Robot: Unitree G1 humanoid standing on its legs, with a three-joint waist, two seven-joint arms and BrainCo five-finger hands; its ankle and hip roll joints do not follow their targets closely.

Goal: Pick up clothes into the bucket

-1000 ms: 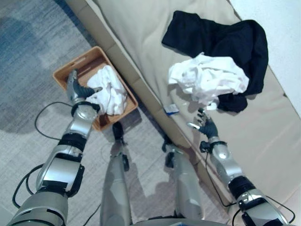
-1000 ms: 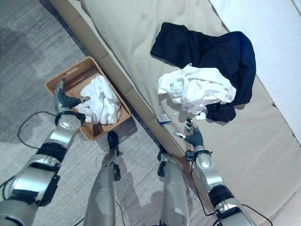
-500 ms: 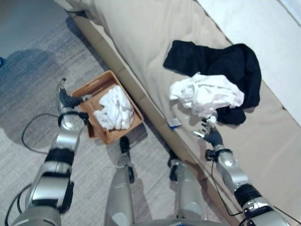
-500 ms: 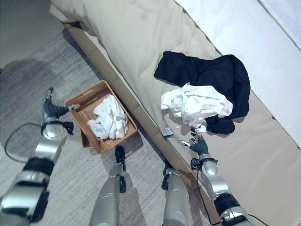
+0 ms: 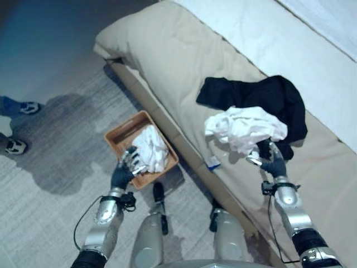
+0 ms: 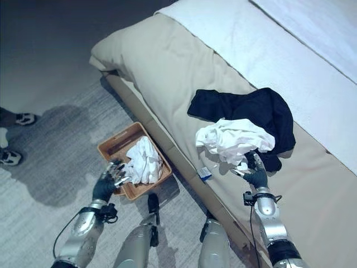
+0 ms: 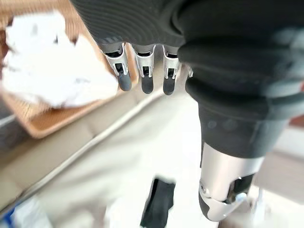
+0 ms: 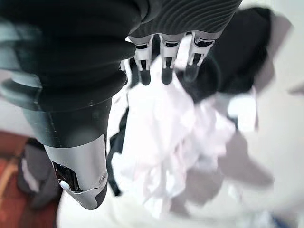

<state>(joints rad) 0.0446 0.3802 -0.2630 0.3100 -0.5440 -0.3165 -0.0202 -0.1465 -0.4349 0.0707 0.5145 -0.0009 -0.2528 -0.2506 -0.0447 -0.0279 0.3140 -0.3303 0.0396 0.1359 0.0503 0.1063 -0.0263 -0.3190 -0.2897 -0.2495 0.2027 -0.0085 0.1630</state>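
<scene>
A crumpled white garment lies on the bed, partly over a black garment. The right robot hand hovers just beside it, fingers apparently relaxed, holding nothing. More white cloth fills the orange basket on the floor; the left robot hand, open, hangs at its near edge.

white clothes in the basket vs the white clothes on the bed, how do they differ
The white clothes in the basket sit in the orange basket on the floor; the white clothes on the bed lie partly over a black garment. The right hand hovers by the bed pile; the left hand is by the basket. Both are crumpled.
</scene>
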